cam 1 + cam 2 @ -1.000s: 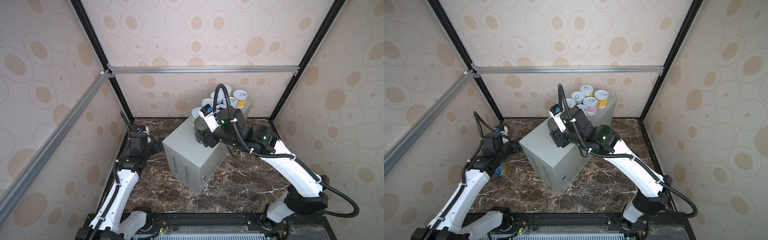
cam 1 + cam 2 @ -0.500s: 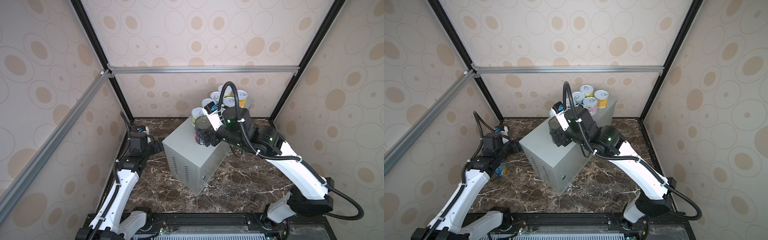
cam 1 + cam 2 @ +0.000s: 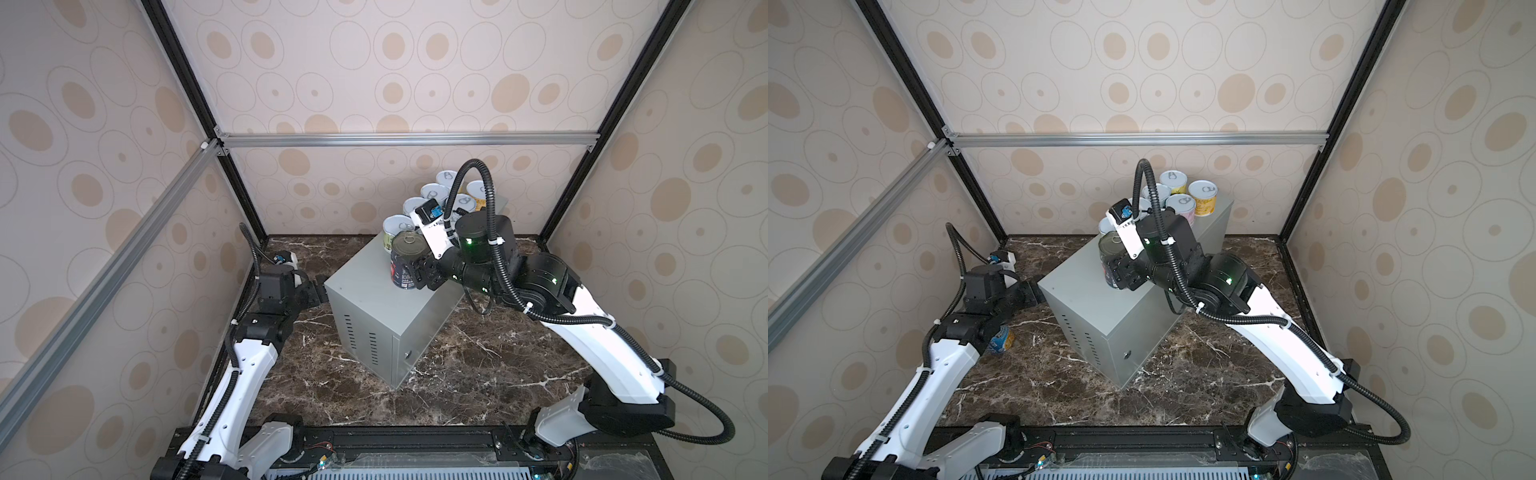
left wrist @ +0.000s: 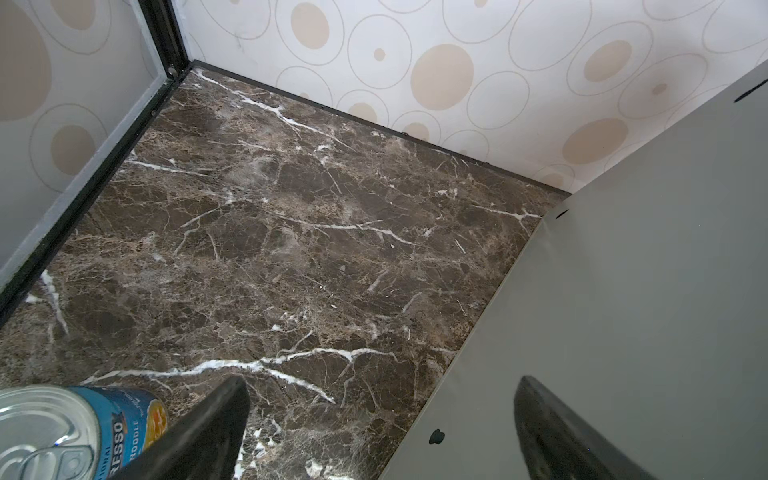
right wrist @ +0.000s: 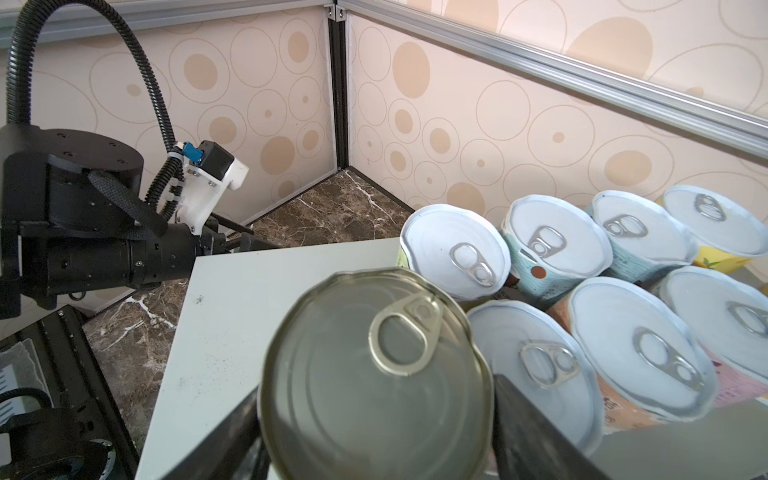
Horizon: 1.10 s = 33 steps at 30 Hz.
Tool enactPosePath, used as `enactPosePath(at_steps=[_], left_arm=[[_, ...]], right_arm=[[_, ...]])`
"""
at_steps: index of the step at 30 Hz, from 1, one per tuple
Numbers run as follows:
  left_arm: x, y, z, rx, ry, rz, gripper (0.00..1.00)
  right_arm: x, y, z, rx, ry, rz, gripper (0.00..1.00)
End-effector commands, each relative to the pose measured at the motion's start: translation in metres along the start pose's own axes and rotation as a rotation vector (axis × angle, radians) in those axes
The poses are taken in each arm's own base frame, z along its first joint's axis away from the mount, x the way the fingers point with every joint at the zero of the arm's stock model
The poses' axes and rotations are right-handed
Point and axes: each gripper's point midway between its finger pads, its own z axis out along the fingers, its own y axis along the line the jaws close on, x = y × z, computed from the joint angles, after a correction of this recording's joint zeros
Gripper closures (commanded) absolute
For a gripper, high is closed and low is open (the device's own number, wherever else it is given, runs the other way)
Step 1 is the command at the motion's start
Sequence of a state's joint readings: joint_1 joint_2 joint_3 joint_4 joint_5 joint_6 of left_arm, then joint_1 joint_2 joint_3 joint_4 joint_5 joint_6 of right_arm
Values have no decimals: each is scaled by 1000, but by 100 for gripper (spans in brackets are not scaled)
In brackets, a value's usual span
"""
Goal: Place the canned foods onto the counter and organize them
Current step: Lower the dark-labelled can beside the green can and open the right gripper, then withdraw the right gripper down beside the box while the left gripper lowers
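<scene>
The navy can (image 3: 405,262) is stood centre-frame beside the short cans (image 3: 433,193) for grouping; right gripper (image 3: 412,271) clamping cannot be told.

Box (image 3: 361,291): grey sheet metal, smooth, satin.
Tabletop (image 4: 291,249): brown marble look, white veins, glossy.
Tall can (image 5: 353,395): bare metal lid, dull sheen.
Short cans (image 5: 453,245): pale matt lids, metal tabs.

The left arm (image 3: 249,365) and right arm (image 3: 590,345) have white shells, black joints and ribbed black cables (image 3: 473,161). Green lights (image 3: 468,241) dot the right one. The left hand (image 4: 380,380) and right hand (image 5: 376,386) are black.
</scene>
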State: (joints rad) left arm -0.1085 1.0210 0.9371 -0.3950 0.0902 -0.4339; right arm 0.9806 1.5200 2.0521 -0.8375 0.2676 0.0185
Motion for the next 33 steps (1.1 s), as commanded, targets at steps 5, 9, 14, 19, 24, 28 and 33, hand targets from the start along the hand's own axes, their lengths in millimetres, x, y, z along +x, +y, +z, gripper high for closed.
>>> enactPosePath(at_steps=[5,9,14,19,24,28,33], left_arm=[[-6,-9,-7,37,-14,-1,1],[-8,-8,-9,26,-20,-2,1],[-17,-5,-18,2,-47,-10,1],[-25,-1,-31,-33,-66,-17,0],[-28,2,-44,-55,-81,-36,0],[-29,5,-53,-71,-81,-51,1],[-22,12,-56,-108,-55,-82,0]], right_arm=[[-8,-6,-8,26,-25,-17,18],[-11,-2,-10,3,-33,-11,14],[-21,0,-23,-33,-58,5,7],[-30,-3,-43,-46,-90,26,2],[-35,-13,-74,-37,-134,59,1],[-29,-27,-101,-6,-147,95,1],[-5,-49,-131,74,-131,145,1]])
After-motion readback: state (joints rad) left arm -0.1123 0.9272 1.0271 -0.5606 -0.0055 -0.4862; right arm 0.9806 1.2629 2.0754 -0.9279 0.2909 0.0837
